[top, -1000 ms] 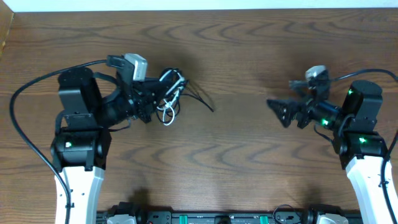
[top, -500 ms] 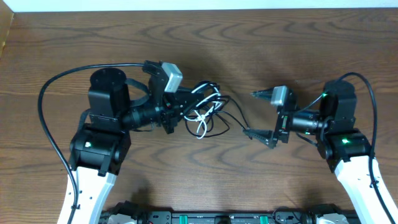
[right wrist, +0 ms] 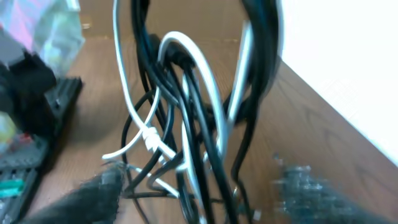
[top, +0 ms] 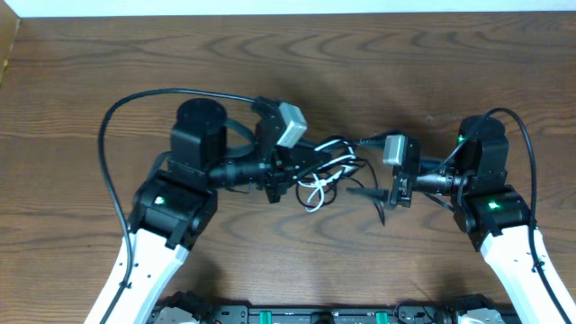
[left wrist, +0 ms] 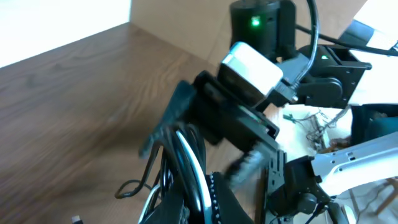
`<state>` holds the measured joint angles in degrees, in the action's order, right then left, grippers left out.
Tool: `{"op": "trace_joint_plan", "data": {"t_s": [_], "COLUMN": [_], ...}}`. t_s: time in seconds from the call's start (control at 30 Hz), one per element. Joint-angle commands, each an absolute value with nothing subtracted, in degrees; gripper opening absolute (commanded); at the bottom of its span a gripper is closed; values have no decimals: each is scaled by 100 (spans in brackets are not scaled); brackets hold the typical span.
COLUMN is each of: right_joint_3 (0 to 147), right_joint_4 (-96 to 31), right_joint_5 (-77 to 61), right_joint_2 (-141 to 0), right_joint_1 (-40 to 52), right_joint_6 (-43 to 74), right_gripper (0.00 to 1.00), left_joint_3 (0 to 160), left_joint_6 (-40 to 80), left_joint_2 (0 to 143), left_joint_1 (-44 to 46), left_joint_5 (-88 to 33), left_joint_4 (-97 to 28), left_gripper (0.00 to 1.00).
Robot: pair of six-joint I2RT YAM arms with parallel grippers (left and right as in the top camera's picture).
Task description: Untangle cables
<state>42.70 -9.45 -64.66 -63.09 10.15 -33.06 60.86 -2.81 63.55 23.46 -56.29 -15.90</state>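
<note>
Overhead, the tangled bundle of thin black and white cables (top: 324, 171) lies mid-way across the brown wooden table (top: 270, 72), clamped in the left gripper (top: 292, 171). The right gripper (top: 362, 167) has its jaws apart, straddling the bundle's other side.

Dark wood-grain table (top: 90, 72) — white wall strip (top: 270, 5) along its far edge

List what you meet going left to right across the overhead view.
left arm → left wrist camera → tangle of cables → right wrist camera → right arm
</note>
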Motion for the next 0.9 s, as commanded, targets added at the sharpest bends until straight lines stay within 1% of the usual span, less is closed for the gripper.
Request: {"op": "trace_joint_plan", "data": {"t_s": [0.0,0.07,0.1,0.23,0.33,0.4,0.7,0.77,0.87], "right_joint_3": [4322,4322,4322,4322,4322,4322,4322,4322,4322], "right_joint_4": [-961,-967,-974,-1009,-1009,-1013,-993,-928,-639], "right_joint_5": [-6532,-6455,-6420,-6239,-5896,-5642,-5564,-5564,-5561], "right_joint_2": [-6302,-6302,-6302,-6302,-6302,-6302,-6300,-6300,-6300], "right_joint_1": [1055,1055,1055,1055,1052,1048,1044,1044,1002], "right_joint_6": [-3352,-3345,-3328,-3284,-3009,-2788,-2768,-2759,-2349], "right_gripper": [29,3,1,1,1,1,1,1,1], "left_joint_3": [6248,6248,6248,6248,6248,6248,6248,6248,6248], "left_joint_6": [-272,-272,-272,-263,30,342,1599,1627,1621], "left_joint_2": [6440,6464,6464,6462,6462,6462,6462,6462,6462], "left_joint_1": [2530,2554,2554,2552,2528,2482,2342,2342,2342], "left_joint_5": [-5743,-5671,-5588,-5133,-4600,-4001,-1686,-1406,-1184], "left_joint_4": [-1398,-1345,-1332,-1334,-1337,-1341,-1876,-2023,-2226], "left_gripper": [7,7,8,8,7,7,7,8,7]}}
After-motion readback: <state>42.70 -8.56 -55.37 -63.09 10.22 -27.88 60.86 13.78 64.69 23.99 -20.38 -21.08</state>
